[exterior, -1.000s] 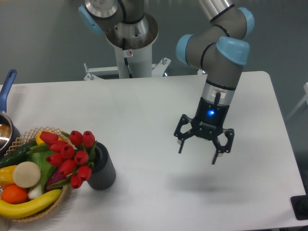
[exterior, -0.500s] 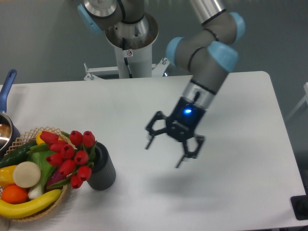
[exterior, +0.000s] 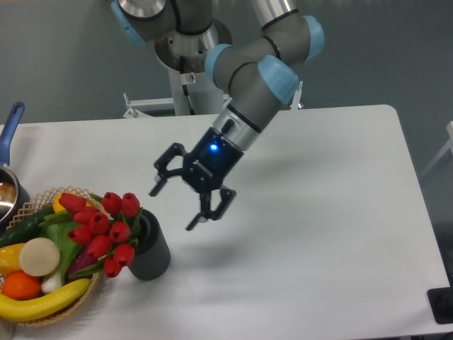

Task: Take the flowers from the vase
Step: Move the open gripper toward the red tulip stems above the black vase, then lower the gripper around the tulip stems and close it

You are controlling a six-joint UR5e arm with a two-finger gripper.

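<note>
A bunch of red tulip flowers (exterior: 102,230) leans leftwards out of the dark ribbed vase (exterior: 151,251), which stands near the table's front left. The buds hang over the rim of a wicker basket. My gripper (exterior: 173,208) hovers above the table just right of and above the vase, tilted toward the lower left. Its fingers (exterior: 202,217) are spread apart with nothing between them. It does not touch the flowers or the vase.
A woven wicker basket (exterior: 32,207) at the front left holds toy vegetables and fruit, among them a banana (exterior: 39,302) and an orange (exterior: 21,285). A pot with a blue handle (exterior: 8,131) sits at the left edge. The arm's base (exterior: 191,78) stands behind the table.
The gripper has swung left across the table, from the right-centre to just beside the vase, and tilted toward it. It stays open. The flowers and vase have not moved.
</note>
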